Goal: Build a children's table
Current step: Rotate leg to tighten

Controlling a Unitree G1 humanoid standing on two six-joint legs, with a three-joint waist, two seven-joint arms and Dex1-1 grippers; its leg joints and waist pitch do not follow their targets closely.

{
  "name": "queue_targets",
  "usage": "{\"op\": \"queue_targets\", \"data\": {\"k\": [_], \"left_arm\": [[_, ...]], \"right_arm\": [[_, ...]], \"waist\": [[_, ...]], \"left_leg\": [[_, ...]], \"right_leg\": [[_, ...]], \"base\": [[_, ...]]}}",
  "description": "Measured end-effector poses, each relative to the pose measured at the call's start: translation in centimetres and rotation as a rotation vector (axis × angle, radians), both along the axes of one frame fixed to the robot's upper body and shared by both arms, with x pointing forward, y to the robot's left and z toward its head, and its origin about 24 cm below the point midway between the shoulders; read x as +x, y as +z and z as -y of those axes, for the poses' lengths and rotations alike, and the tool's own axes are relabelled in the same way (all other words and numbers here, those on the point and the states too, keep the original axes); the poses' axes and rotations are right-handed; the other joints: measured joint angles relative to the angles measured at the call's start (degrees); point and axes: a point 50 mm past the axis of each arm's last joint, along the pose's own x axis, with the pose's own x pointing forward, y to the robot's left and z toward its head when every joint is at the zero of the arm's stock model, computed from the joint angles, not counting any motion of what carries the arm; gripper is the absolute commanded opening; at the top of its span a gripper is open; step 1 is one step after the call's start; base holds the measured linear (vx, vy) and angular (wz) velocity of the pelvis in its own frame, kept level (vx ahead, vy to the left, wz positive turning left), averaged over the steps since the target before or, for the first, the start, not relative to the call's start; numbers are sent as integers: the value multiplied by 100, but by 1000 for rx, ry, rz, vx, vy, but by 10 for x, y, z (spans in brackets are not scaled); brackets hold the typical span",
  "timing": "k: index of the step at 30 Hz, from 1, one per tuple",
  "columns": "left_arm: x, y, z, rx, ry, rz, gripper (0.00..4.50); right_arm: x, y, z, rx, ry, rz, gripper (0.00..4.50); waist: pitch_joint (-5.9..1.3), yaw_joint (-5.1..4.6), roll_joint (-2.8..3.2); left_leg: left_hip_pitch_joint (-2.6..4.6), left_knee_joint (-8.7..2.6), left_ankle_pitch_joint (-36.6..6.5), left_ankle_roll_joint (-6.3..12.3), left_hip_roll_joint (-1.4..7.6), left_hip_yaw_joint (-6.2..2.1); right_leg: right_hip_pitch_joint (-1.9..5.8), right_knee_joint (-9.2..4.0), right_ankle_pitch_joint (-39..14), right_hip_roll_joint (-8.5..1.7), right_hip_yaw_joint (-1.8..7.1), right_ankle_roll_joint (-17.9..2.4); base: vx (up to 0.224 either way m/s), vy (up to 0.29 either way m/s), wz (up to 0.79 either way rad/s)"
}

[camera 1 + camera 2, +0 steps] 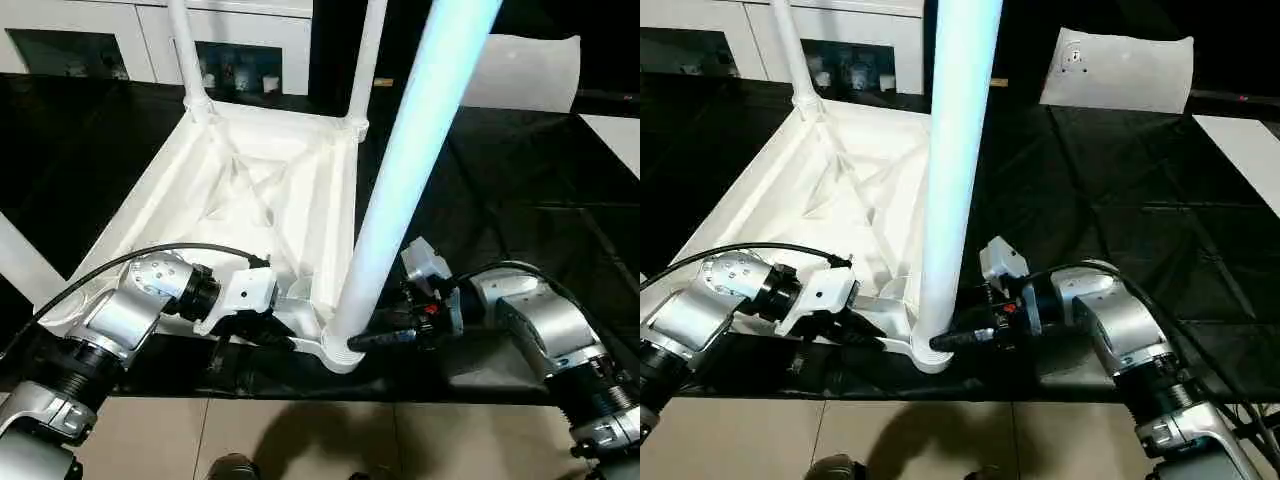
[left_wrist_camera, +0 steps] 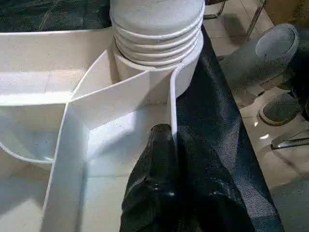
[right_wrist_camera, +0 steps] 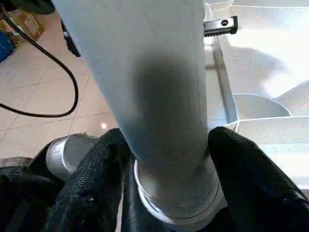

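**Table upside down, R gripper on near-corner leg**

The children's table lies inverted on a black cloth, ribbed underside up, near edge at the cloth's front edge. Near-right corner socket has a leg standing upright in it, rising out of frame at top. Two more legs stand in the far corners: far-left leg & far-right leg. A fourth leg shows at the left edge of the head view; can't tell its socket.

Right gripper: fingers partly apart, one each side of the near leg's base just above the socket collar, both pads against it, i.e. clamped round the leg. Wrist level, coming in from the right.

Left gripper: fingers pressed together, pinching the thin upright rim wall of the tabletop, just beside the same corner socket. Threaded rings of the leg base show above the socket in the left wrist view.

Behind: white cabinet w/ glass fronts; white curved panel on the cloth, far right. Tiled floor below the front edge.
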Motion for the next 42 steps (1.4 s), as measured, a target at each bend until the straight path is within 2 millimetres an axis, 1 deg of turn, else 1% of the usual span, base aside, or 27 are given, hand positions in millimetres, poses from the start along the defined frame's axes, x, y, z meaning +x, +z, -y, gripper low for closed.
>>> {"op": "queue_targets", "data": {"k": [3, 5, 8, 9, 11, 12, 17, 22, 26, 29, 30, 33, 35, 36, 40, 42], "left_arm": [[0, 0, 0, 0, 0, 0, 0], [0, 0, 0, 0, 0, 0, 0], [0, 0, 0, 1, -1, 0, 0], [0, 0, 0, 1, -1, 0, 0], [0, 0, 0, 1, -2, -1, 0], [0, 0, 0, 1, -3, -2, 0], [0, 0, -1, 3, -5, -5, 0], [-2, 1, 0, 2, -1, -23, 0], [-7, -2, 1, -24, 25, -69, 0], [-9, -3, 2, -31, 51, -90, 0], [-10, -4, 4, -38, 67, -99, 0], [-10, -5, 3, -41, 149, -123, 0], [-7, -6, 5, -52, 233, -131, 0], [-4, -7, 8, -61, 279, -129, 0], [9, -10, 24, -110, 477, -102, 0], [14, -10, 31, -129, 544, -90, 0]], "right_arm": [[1, -3, -1, 1, -14, -8, 316], [1, -3, -1, 2, -13, -12, 291], [0, -4, -2, 8, -4, -28, 269], [0, -4, -2, 9, -3, -33, 269], [0, -4, -2, 11, -5, -44, 245], [0, -4, -2, 13, -5, -45, 245], [0, -3, -2, 16, -2, -45, 213], [-3, -2, -2, 11, 2, -51, 209], [-12, -5, 2, 28, -14, -69, 209], [-17, -6, 3, 42, -46, -74, 209], [-20, -8, 0, 55, -66, -71, 209], [-27, -11, -3, 80, -178, -65, 208], [-25, -12, -6, 81, -295, -52, 207], [-23, -12, -7, 82, -357, -48, 207], [-5, -11, -15, 86, -670, -40, 207], [2, -10, -18, 83, -775, -35, 207]], "waist": [[0, 0, 0], [0, 0, 0], [0, 0, 0], [0, 0, 0], [0, 0, 0], [0, 0, 0], [0, 2, 0], [1, 12, 1], [6, 23, 10], [14, 18, 28], [17, 17, 33], [38, -22, 72], [51, -77, 94], [50, -108, 96], [51, -337, 97], [51, -365, 97]], "left_leg": [[-1, 0, 0, 0, 0, 0], [-1, 0, 0, 0, 0, 0], [-1, 0, 0, 0, 1, 1], [-1, 0, 0, 0, 1, 0], [-1, 0, 0, 0, 1, 1], [-2, -1, 0, 0, 1, 0], [-1, -1, 0, -1, 0, 1], [-3, -2, -1, 0, 0, 1], [-4, -3, -8, -4, -2, 4], [1, -3, -20, -29, -3, 5], [3, -4, -19, -30, -2, 5], [24, -8, -16, -36, -2, 8], [27, -11, -11, -43, -2, 6], [37, -16, -10, -46, -3, 7], [39, -24, 4, -69, -5, 1], [37, -39, 4, -70, -8, 1]], "right_leg": [[-1, 0, 0, 0, 0, 0], [-1, 0, 0, 0, -1, 0], [-1, 0, 0, 0, -1, 0], [-1, 0, 0, 0, -1, 0], [-1, -1, 0, 0, -1, 0], [-1, -1, 0, 0, -1, 0], [-1, -1, -1, -1, -1, -1], [-1, -3, -1, -2, -1, -1], [-1, -6, -2, -5, -1, -3], [-1, -2, -2, -7, 0, -3], [0, -2, -2, -8, 0, -3], [10, -1, -2, -8, 11, -3], [19, 5, -7, -16, 19, 7], [17, 4, -11, -25, 13, 16], [-13, -18, -15, -34, -3, 25], [-26, -36, -14, -34, -3, 26]], "base": [[0, 0, 0], [0, 0, 0], [0, 0, 0], [0, 0, 0], [0, 0, 0], [0, 0, 0], [0, 0, 0], [0, 0, 0], [0, 0, 0], [0, 0, 0], [0, 0, 0], [0, 0, 0], [0, 0, 0], [0, 0, 0], [0, 0, 0], [0, 0, 0]]}}
